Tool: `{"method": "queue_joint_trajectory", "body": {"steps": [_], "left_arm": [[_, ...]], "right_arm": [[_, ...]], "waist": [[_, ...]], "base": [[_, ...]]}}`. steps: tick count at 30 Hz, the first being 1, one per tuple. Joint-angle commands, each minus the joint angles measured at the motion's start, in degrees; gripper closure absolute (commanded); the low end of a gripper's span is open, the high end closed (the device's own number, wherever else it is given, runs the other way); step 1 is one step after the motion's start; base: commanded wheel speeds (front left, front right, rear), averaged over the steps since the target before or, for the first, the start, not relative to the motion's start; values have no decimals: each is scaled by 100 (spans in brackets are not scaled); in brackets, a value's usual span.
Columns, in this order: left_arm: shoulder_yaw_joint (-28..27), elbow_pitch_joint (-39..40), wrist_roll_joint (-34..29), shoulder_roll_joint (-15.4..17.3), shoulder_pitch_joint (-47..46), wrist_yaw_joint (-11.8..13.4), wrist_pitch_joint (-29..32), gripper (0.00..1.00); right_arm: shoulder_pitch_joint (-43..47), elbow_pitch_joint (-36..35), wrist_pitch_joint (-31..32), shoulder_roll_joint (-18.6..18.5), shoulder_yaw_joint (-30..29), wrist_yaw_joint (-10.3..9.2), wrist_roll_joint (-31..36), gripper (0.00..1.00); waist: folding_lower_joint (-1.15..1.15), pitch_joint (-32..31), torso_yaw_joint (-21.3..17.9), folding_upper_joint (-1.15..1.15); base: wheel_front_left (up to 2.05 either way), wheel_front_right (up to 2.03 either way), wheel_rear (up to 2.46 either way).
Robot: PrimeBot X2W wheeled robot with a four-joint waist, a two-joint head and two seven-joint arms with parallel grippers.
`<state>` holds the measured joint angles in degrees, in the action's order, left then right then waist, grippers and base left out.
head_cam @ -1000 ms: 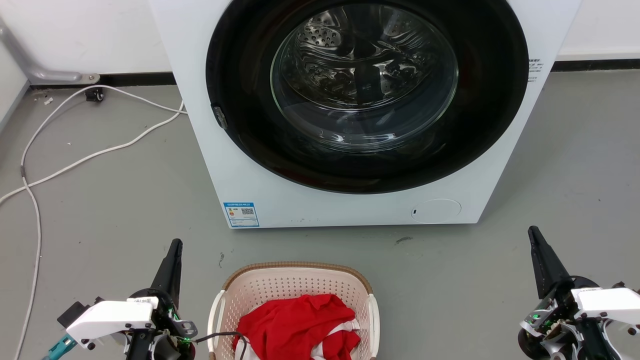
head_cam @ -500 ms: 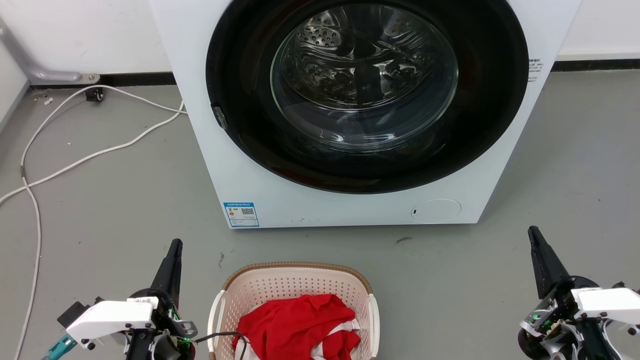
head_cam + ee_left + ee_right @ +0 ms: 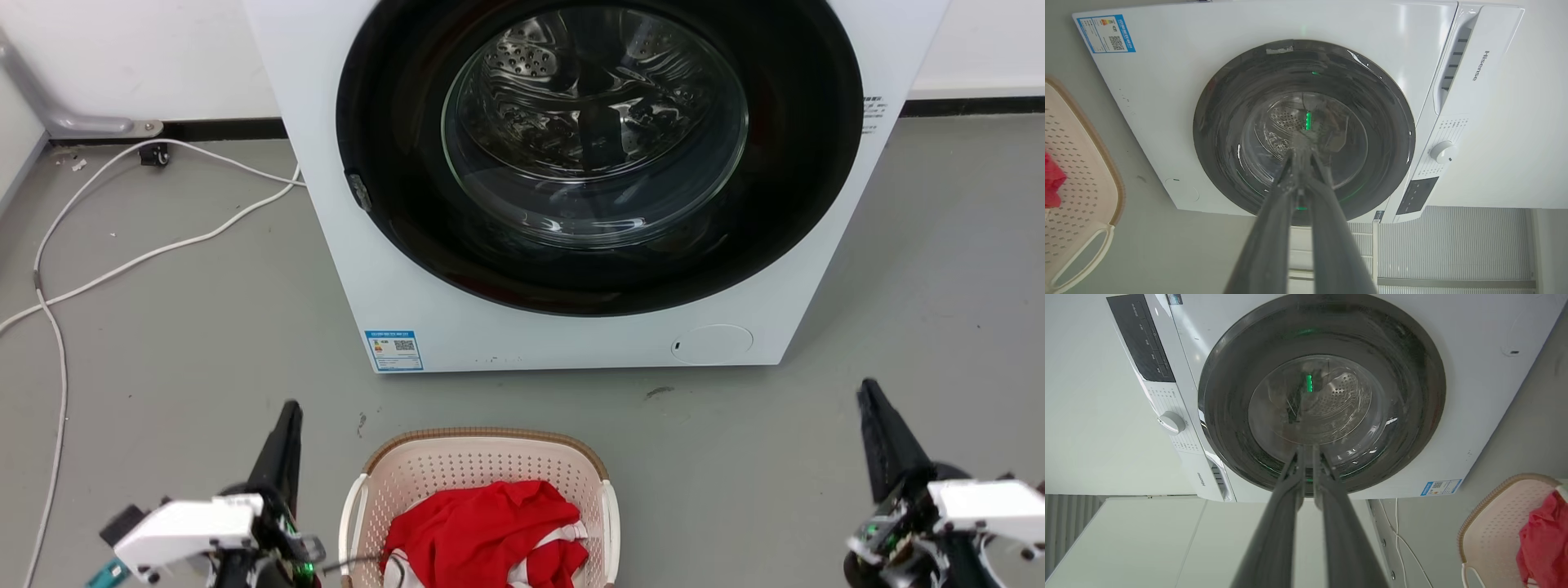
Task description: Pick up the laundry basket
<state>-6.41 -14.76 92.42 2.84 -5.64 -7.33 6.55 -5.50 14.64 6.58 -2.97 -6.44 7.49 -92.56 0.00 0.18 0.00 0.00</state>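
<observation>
The laundry basket (image 3: 457, 465), cream-pink and perforated with a brown rim and white side handles, stands on the grey floor at the bottom centre of the head view, in front of the washing machine. Red cloth (image 3: 490, 531) lies in it. The basket's edge also shows at the left of the left wrist view (image 3: 1073, 171) and at the lower right of the right wrist view (image 3: 1494, 531). My left gripper (image 3: 287, 412) is shut and empty, left of the basket. My right gripper (image 3: 867, 396) is shut and empty, far to the basket's right. Neither touches it.
A white front-loading washing machine (image 3: 408, 269) with a closed dark round door stands just beyond the basket. White cables (image 3: 122, 261) trail over the floor at the left. Open grey floor lies on both sides of the basket.
Both grippers have dropped slightly lower in the head view. The basket and the cloth have not moved.
</observation>
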Motion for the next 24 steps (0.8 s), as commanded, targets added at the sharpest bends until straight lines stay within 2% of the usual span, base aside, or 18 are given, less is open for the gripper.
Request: {"method": "queue_joint_trajectory", "body": {"steps": [1,6,10,24], "left_arm": [[7,-61,0,-9,56,1,-2,0],[17,-52,-95,-14,90,1,-101,0],[-14,17,-410,-13,73,0,-218,0],[73,392,-2013,-8,90,116,-587,0]], "right_arm": [[58,57,-1,7,3,0,1,0],[100,100,-101,11,12,0,105,0],[87,75,-219,10,-15,0,433,0],[161,-422,-588,8,124,0,2421,0]], "waist": [[0,0,0,0],[0,4,1,0],[0,9,0,0],[0,35,-2,0]], "base": [[0,0,0],[0,0,0],[0,0,0],[0,0,0]]}}
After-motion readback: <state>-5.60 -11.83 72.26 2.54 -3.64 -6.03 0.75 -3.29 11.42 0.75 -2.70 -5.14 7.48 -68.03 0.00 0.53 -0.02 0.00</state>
